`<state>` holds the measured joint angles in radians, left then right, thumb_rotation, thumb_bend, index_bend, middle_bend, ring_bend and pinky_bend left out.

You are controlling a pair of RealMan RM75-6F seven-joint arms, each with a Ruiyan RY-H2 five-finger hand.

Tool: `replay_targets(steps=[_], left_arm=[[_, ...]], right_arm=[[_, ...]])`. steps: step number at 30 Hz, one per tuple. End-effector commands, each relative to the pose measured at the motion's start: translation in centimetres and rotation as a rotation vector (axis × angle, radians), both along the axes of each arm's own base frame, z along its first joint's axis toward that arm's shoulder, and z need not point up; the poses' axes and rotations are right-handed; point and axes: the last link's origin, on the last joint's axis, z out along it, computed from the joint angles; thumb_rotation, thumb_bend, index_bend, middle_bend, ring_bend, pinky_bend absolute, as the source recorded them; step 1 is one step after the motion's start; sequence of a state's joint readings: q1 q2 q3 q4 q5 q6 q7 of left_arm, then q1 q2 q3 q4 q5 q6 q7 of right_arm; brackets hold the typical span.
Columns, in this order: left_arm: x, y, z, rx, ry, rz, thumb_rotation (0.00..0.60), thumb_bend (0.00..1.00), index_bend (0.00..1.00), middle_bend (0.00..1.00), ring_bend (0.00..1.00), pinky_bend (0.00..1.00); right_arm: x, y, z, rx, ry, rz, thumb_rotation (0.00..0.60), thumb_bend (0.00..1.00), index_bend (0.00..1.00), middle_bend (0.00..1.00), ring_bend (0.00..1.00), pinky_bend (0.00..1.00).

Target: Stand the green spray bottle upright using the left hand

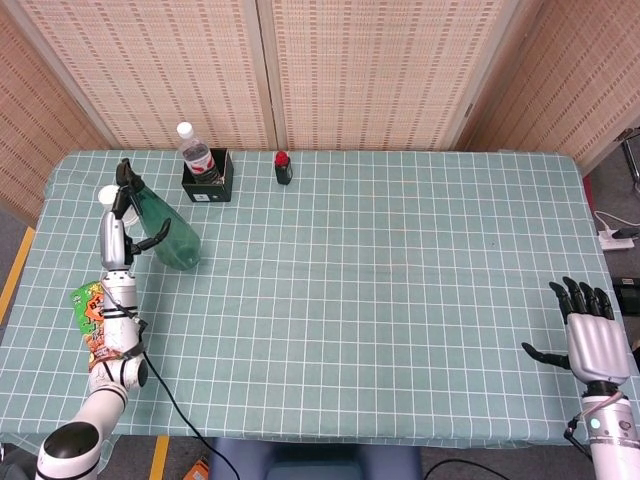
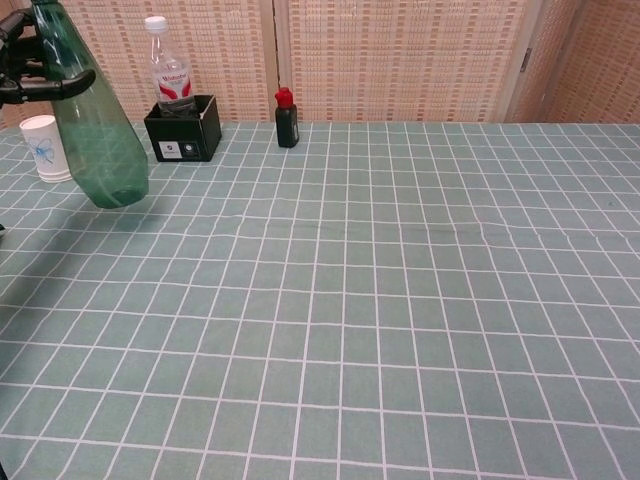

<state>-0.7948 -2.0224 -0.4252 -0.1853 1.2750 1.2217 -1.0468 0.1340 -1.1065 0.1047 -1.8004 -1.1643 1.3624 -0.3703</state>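
Your left hand (image 1: 122,215) is raised at the far left, fingers wrapped around what it grips. Your right hand (image 1: 590,335) hovers near right, fingers spread.

Far-left of checked-cloth table (image 1: 400,300): tilted green translucent plastic spray bottle (image 2: 95,140), white paper cup (image 2: 45,148) behind-left; clear plastic water bottle (image 2: 172,78) in black open box (image 2: 185,140) behind-right; small red-capped black bottle (image 2: 287,118) rightward.

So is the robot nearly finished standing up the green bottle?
Nearly. Done: the left hand has picked up the translucent green plastic spray bottle by its upper part. In hand: the bottle hangs tilted, base low over the green checked tablecloth. Left: straighten it, set it down and let go.
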Motion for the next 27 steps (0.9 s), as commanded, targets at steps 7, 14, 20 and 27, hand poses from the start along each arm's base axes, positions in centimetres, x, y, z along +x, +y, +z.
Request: replay_targets(steps=[7,14,20,27], left_arm=[[-0.7,-0.2,-0.3,-0.039,-0.019,0.007,0.600,0.24,0.16,0.37,0.23,0.26],[-1.3,-0.2,-0.7,-0.064,-0.042,0.028,0.600,0.24,0.15,0.36,0.23,0.26],[-2.4,-0.4,-1.0,-0.094,-0.056,0.070,0.600,0.24,0.15,0.36,0.23,0.26],[-3.0,-0.7,-0.9,-0.095,-0.056,0.082,0.600,0.24,0.14,0.36,0.22,0.26]], right_arm=[[0.1,-0.1,-0.1,-0.005,0.006,-0.014,0.600,0.06,0.13,0.03,0.00,0.01],[0.1,-0.1,-0.1,-0.014,0.011,-0.026,0.600,0.06,0.13,0.03,0.00,0.01],[0.2,-0.2,-0.2,-0.026,0.012,-0.035,0.600,0.06,0.13,0.03,0.00,0.02],[0.5,-0.5,-0.3,-0.023,-0.006,-0.017,0.600,0.06,0.13,0.03,0.00,0.02]])
